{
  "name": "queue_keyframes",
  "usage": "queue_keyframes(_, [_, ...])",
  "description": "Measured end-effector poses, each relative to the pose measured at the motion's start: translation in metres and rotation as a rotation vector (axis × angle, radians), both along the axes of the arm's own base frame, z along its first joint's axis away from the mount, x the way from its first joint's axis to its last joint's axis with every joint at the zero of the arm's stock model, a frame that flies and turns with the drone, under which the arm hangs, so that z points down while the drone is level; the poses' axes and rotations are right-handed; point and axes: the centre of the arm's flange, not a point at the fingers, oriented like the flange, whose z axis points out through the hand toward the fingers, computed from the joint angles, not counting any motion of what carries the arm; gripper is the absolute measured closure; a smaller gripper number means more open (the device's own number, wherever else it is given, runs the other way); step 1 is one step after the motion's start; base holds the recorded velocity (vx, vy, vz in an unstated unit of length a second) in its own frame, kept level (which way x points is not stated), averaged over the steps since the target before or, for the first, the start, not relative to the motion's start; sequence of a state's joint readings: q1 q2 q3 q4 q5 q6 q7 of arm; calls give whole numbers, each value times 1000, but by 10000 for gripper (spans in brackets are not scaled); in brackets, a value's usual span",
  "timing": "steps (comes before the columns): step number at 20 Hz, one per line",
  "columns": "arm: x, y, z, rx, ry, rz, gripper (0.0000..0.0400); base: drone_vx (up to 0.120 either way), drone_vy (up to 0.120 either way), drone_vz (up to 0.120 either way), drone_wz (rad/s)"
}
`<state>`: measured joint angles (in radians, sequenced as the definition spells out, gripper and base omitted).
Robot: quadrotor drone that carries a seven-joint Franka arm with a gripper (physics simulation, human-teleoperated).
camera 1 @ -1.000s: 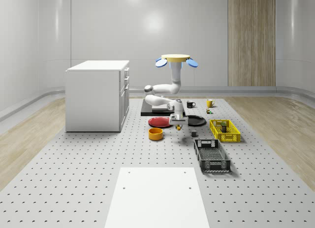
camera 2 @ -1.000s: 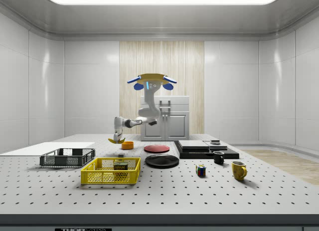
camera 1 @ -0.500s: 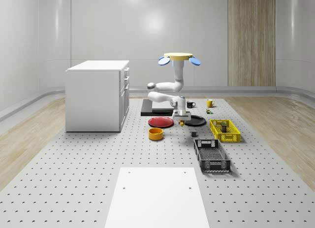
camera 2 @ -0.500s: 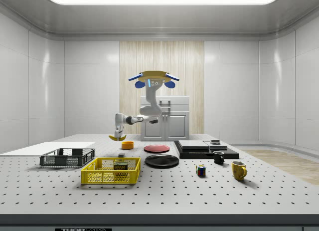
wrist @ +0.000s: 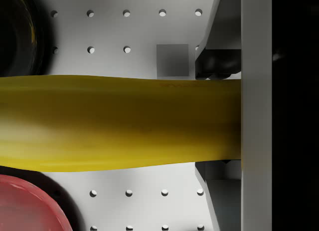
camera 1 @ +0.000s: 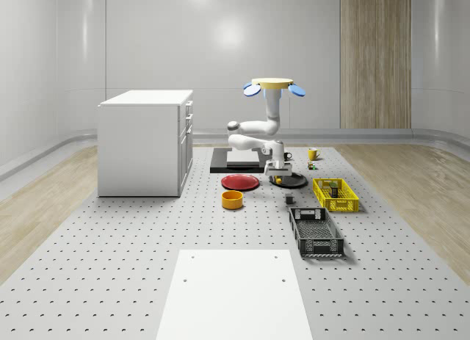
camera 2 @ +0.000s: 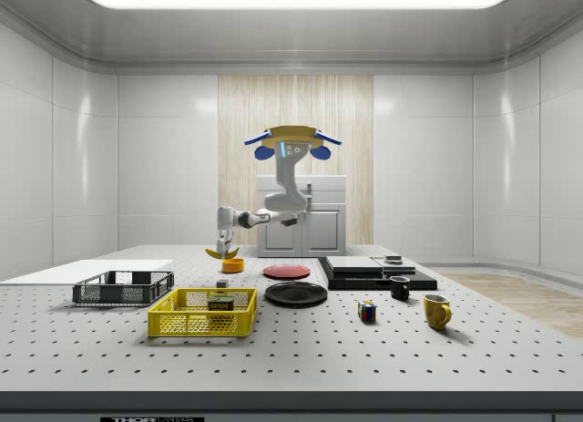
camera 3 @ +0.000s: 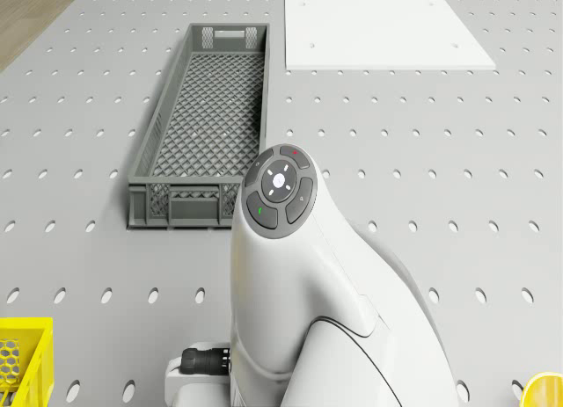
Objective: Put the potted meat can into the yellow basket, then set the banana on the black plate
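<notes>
1. Above the far part of the perforated surface [camera 1: 110, 266], the drone [camera 1: 272, 84] hovers, with the black plate [camera 1: 289, 181] and the dark slab [camera 1: 229, 164] below it.
2. Its arm bends down and toward the whole-scene view's near side, and the gripper [camera 1: 276, 177] hangs at the plate's near-left edge.
3. Its fingers [wrist: 217, 64] are clamped on the banana [camera 2: 221, 252], which lies crosswise between them in the wrist view, held clear above the surface.
4. Under the banana in the wrist view sit the dark plate's rim, a red plate [wrist: 30, 206] and a small grey block [wrist: 172, 60].
5. Inside the yellow basket [camera 2: 202, 313] stands the can [camera 2: 219, 304], at the whole-scene view's right of the black plate.
6. Nearby are an orange bowl [camera 1: 232, 200] and a grey crate [camera 3: 204, 130].
</notes>
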<state>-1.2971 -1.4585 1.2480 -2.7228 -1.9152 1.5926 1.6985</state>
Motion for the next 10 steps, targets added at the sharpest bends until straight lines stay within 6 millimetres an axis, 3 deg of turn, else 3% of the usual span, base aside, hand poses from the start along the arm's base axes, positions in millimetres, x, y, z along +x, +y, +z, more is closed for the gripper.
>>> queue_keyframes(10, [0,0,0,0,0,0,203,-120,120,0,0])
